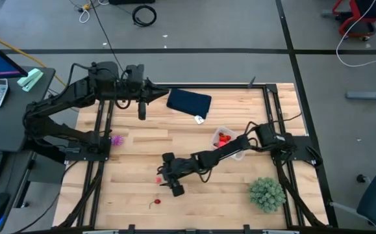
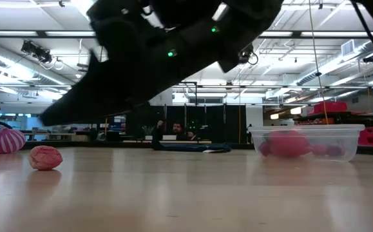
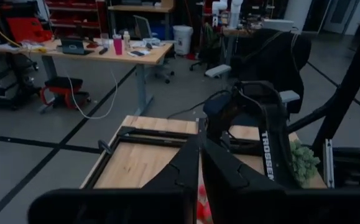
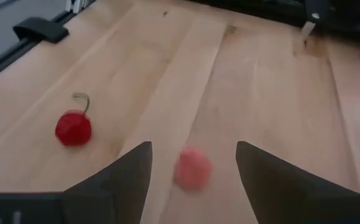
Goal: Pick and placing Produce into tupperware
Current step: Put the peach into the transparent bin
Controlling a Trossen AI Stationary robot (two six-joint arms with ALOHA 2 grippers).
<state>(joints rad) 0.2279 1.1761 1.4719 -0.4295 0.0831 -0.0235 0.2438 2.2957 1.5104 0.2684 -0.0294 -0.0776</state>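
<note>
The left gripper (image 1: 163, 95) waits at the far left of the table, fingers pressed together and holding nothing, level with the navy cloth (image 1: 189, 103) that lies just ahead of its tips; in its wrist view the closed fingers (image 3: 192, 168) point toward the right arm. A purple piece (image 1: 116, 140) lies on the near side of this arm, by the left frame rail, well apart from both grippers, and shows at the left edge of the low view (image 2: 4, 140). The right gripper (image 1: 172, 185) reaches across to the middle of the table, low over the wood, with its fingers (image 4: 130, 171) spread wide and nothing between them. A pink piece (image 4: 191, 168) sits on the table just ahead of the open fingers, in line with the gap, not touched; from above it shows just left of the gripper (image 1: 159, 180). A red cherry (image 4: 73, 127) with a stem lies off to one side of that gap, nearer the table's front edge (image 1: 155, 203). Behind the right gripper, along its arm, stands the tupperware (image 1: 228, 142) with several red pieces (image 1: 223, 138) already inside; the low view shows it at the right (image 2: 308, 142) with pink shapes inside. A green plant (image 1: 267, 193) stands at the front right, well apart from the gripper.
</note>
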